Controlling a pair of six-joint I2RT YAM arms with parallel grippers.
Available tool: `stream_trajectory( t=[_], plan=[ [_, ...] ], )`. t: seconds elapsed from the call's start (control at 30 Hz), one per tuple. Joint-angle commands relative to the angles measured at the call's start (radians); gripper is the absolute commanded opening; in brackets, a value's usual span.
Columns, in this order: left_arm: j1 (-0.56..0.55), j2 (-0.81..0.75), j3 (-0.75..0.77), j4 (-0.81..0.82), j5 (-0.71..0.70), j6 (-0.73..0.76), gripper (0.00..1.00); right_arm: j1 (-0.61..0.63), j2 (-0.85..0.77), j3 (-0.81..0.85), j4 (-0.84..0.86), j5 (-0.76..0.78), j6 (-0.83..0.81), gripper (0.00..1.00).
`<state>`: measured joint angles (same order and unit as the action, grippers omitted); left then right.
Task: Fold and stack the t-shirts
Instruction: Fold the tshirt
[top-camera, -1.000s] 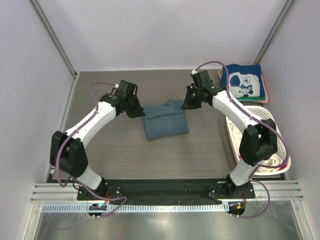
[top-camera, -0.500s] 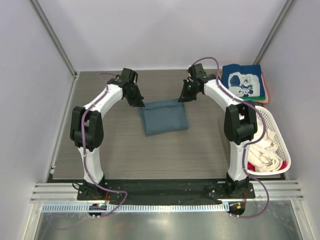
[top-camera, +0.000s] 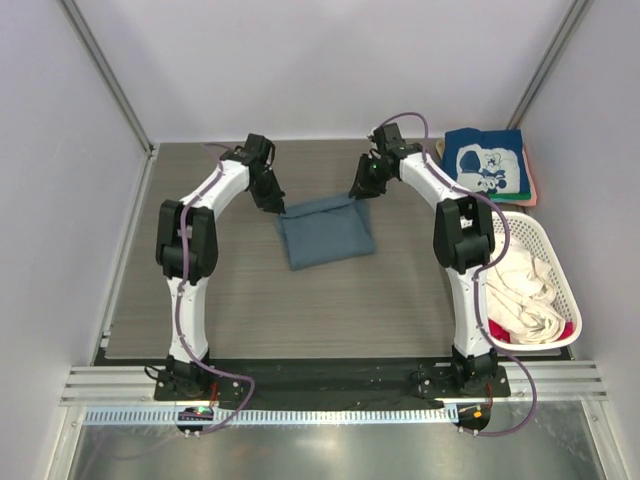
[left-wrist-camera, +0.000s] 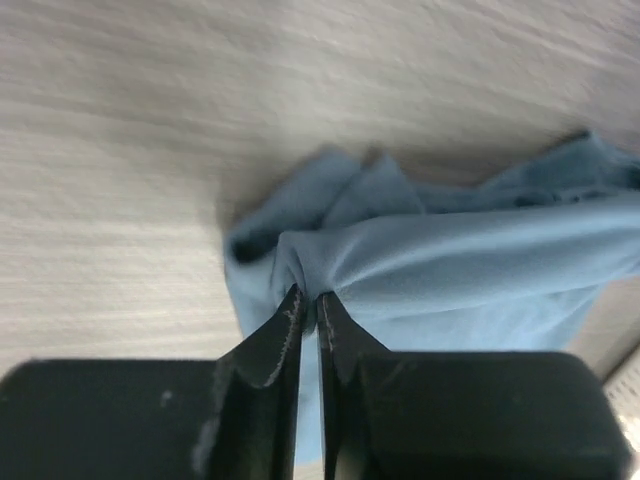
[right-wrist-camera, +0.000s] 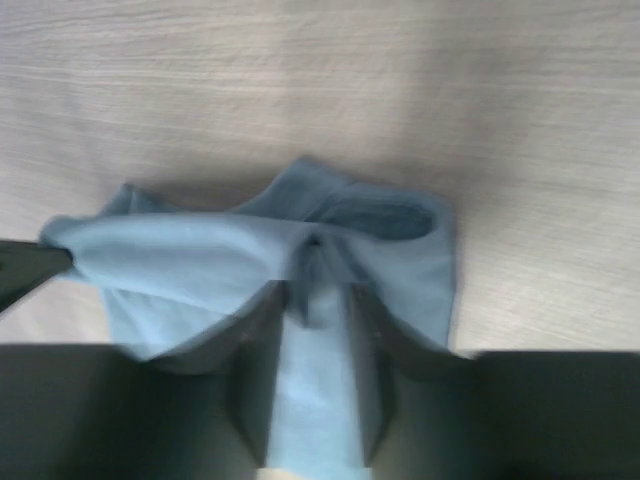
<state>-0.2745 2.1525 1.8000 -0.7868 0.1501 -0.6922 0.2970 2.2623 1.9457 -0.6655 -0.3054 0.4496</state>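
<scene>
On the table (top-camera: 250, 300), left fingers (left-wrist-camera: 270, 350) pinch the slate-blue t-shirt (top-camera: 328, 232) while right fingers open to let it go.

You're looking at a grey wood-grain tabletop (top-camera: 250, 300) filling the middle of the frame, with pale lilac walls (top-camera: 320, 60) on three sides. Slanted silver metal posts (top-camera: 105, 75) stand upper left and upper right, and the light is soft and even.

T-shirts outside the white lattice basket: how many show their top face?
2. A slate-blue folded cloth t-shirt lies at the centre; a navy cartoon-print t-shirt tops the far-right stack. Coloured edges beneath suggest more, hidden.
</scene>
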Motion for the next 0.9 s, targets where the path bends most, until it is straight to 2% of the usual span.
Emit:
stream_trajectory(
  t=[0.0,0.07,0.1,0.17,0.2,0.23,0.3,0.33,0.37,0.43,0.5,0.6,0.73,0.87],
  plan=[
    [0.052,0.058,0.126,-0.098,-0.047,0.054,0.19,-0.05,0.029,0.105,0.001,0.005,-0.014,0.43],
    [0.066,0.108,0.287,-0.187,-0.046,0.063,0.31,-0.068,0.058,0.212,-0.031,-0.012,-0.02,0.55],
    [0.069,0.121,0.347,-0.225,-0.05,0.069,0.42,-0.073,0.062,0.257,-0.078,-0.012,-0.028,0.59],
    [0.063,0.13,0.509,-0.33,-0.083,0.091,0.52,-0.082,0.031,0.329,-0.108,-0.005,-0.035,0.6],
    [0.06,0.118,0.531,-0.347,-0.093,0.098,0.57,-0.082,0.005,0.325,-0.111,0.002,-0.045,0.61],
    [0.055,0.095,0.533,-0.359,-0.116,0.109,0.59,-0.081,-0.033,0.27,-0.105,-0.003,-0.051,0.61],
    [0.028,-0.004,0.448,-0.333,-0.139,0.108,0.6,-0.061,-0.16,0.161,-0.041,-0.049,-0.055,0.61],
    [-0.001,-0.043,0.394,-0.31,-0.142,0.096,0.6,-0.053,-0.203,0.016,-0.01,-0.079,-0.048,0.61],
    [-0.02,-0.08,0.321,-0.28,-0.135,0.089,0.59,-0.045,-0.278,-0.057,0.024,-0.163,-0.037,0.61],
    [-0.057,-0.191,0.123,-0.185,-0.095,0.07,0.59,-0.029,-0.328,-0.248,0.113,-0.276,0.004,0.61],
    [-0.115,-0.258,-0.064,-0.062,-0.028,0.007,0.57,-0.007,-0.365,-0.347,0.177,-0.39,0.014,0.6],
    [-0.211,-0.35,-0.242,0.113,0.031,-0.069,0.56,0.04,-0.345,-0.465,0.199,-0.483,-0.024,0.58],
    [-0.239,-0.32,-0.376,0.285,0.117,-0.159,0.54,0.027,-0.287,-0.531,0.202,-0.442,-0.051,0.57],
    [-0.241,-0.234,-0.424,0.317,0.111,-0.158,0.51,0.019,-0.233,-0.594,0.211,-0.325,-0.068,0.54]
  ],
)
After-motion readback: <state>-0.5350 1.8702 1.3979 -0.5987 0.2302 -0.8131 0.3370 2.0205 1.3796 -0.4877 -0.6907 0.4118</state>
